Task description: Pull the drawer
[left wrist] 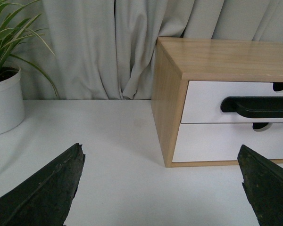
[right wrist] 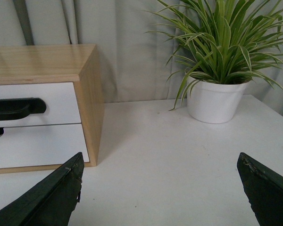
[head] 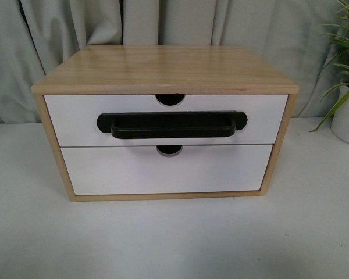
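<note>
A wooden cabinet [head: 163,68] stands in the middle of the white table. Its upper drawer [head: 75,116] has a white front, a long black bar handle [head: 171,124] and a half-round notch in its top edge; it sits shut, flush with the frame. The drawer [left wrist: 203,96] with its handle [left wrist: 257,106] also shows in the left wrist view, and the drawer [right wrist: 61,101] with the handle's end [right wrist: 16,108] in the right wrist view. My left gripper [left wrist: 162,188] is open, short of the cabinet's left corner. My right gripper [right wrist: 160,193] is open over bare table, to the right of the cabinet. Neither arm shows in the front view.
Below is a plain white drawer front [head: 163,171] without a handle. A potted plant in a white pot [right wrist: 217,101] stands right of the cabinet, another white pot [left wrist: 4,103] to its left. A grey curtain [head: 163,23] hangs behind.
</note>
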Available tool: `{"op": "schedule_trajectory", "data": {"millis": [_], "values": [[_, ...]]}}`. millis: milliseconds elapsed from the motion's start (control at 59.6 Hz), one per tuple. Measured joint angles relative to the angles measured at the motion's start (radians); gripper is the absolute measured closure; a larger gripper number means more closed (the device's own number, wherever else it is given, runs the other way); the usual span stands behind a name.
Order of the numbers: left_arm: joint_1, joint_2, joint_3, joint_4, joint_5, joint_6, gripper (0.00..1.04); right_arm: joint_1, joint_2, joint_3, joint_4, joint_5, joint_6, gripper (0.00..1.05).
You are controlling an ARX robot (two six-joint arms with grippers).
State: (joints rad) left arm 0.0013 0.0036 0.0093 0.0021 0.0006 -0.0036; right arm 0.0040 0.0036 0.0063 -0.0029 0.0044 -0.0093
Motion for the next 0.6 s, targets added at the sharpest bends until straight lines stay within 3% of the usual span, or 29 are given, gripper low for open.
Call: {"op": "schedule_trajectory", "data": {"millis": [604], "values": [[0.000, 0.000, 0.000, 0.000, 0.000, 0.000, 0.06, 0.000, 0.000, 0.000, 0.000, 0.000, 0.000, 0.09]]}}
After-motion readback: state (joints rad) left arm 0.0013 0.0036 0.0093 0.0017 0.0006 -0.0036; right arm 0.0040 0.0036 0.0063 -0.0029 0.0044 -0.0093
